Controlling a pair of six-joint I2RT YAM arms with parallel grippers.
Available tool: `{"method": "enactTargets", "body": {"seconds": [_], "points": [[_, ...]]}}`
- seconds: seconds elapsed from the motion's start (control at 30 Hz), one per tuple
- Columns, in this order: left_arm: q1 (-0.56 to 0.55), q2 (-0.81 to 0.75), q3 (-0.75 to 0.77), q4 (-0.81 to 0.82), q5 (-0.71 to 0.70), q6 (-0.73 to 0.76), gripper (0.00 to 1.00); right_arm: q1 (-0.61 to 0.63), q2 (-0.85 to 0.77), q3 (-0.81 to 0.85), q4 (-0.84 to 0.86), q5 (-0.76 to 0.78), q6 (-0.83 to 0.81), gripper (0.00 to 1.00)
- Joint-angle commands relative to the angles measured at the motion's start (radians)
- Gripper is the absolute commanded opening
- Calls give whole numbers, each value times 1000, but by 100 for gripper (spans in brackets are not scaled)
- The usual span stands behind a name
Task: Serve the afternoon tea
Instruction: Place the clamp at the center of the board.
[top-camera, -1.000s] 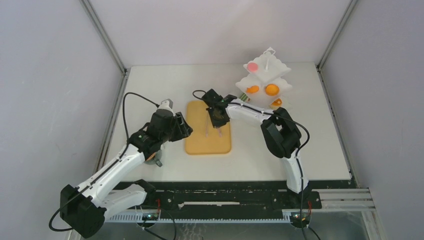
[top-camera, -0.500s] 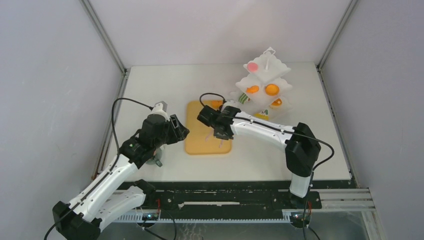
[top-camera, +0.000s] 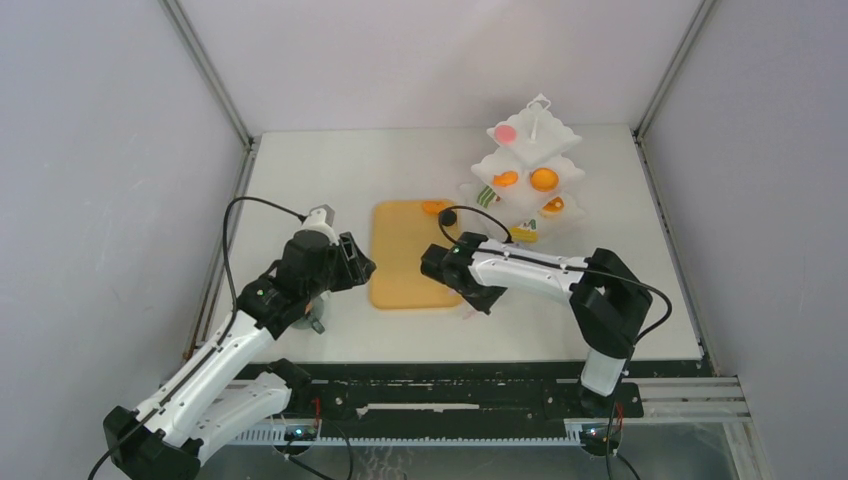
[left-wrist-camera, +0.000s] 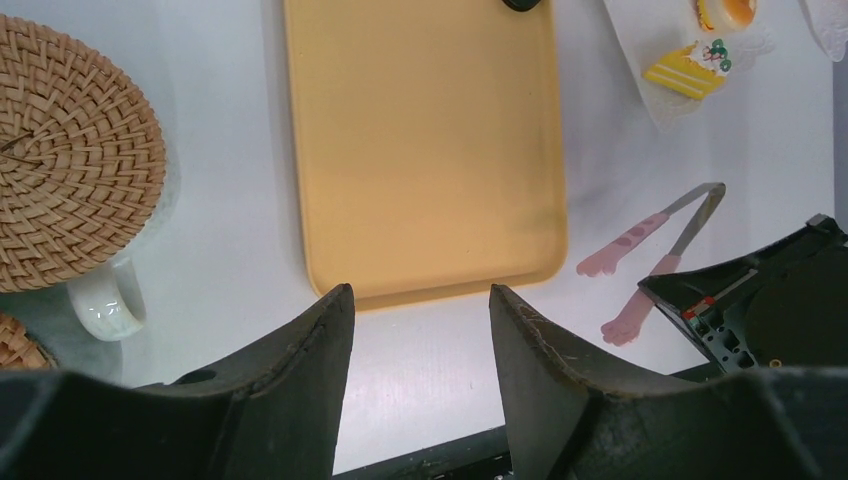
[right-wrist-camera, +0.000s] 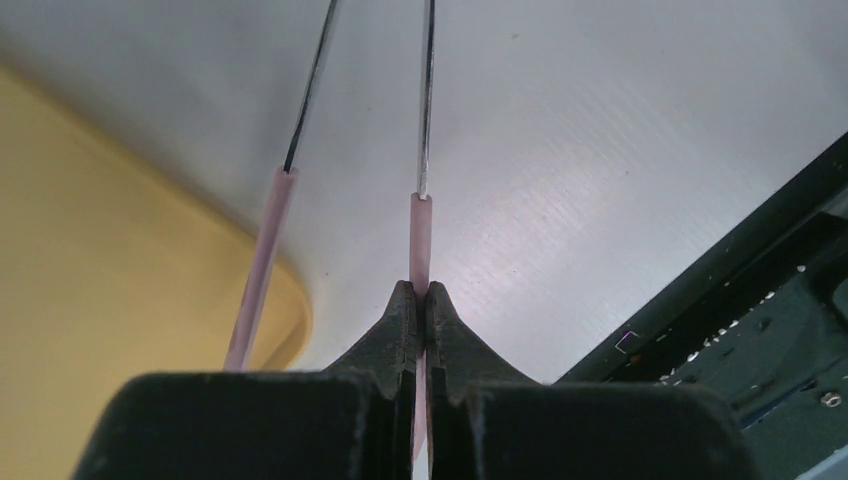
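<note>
Right wrist view: one leg of the pink tongs is pinched between the right gripper's closed fingers, just off the board's near right corner. The left gripper is spread at the board's left edge. Fetching the tongs is judged the step in hand; next, the pastries beyond the board's far right corner must be reached. The tongs' ends are cut off.

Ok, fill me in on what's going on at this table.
The right gripper is shut on one arm of the pink tongs, just off the near right corner of the tan board. The left gripper hangs open by the board's left edge, holding nothing. Pastries sit on the white tiered stand far right; a mug capped by a woven coaster stands left of the board.
</note>
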Motion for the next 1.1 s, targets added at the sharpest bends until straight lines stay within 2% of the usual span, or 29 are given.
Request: {"method": "enactTargets", "body": {"seconds": [0.0,0.2,0.37,0.43,0.57,0.7,0.77,0.83,0.93,1.0,1.07], "points": [[-3,-3,3,15,-10,27,58,4,-105,-38,57,15,200,0],[-6,8,-4,20,-10,32,58,-16,-111,-38,138,15,242,18],[-7,23,6,24,-10,32,58,-19,-124,-38,246,19,189,48],[-7,29,12,26,-17,33,58,-22,-137,-38,268,19,168,55],[-7,39,25,34,-24,31,58,-25,-174,-24,302,54,66,59],[-7,43,32,45,-40,26,58,-40,-222,0,346,150,-285,59],[-7,46,38,51,-46,23,58,-62,-238,-12,402,160,-573,63],[-7,51,45,52,-54,18,58,-102,-234,-24,422,114,-813,64],[-7,58,60,56,-60,8,58,-145,-233,-99,514,-43,-1188,64],[-7,66,68,60,-64,1,58,-146,-238,-135,543,-124,-1357,65],[-7,74,77,63,-67,-4,58,-134,-232,-141,538,-141,-1467,66]]}}
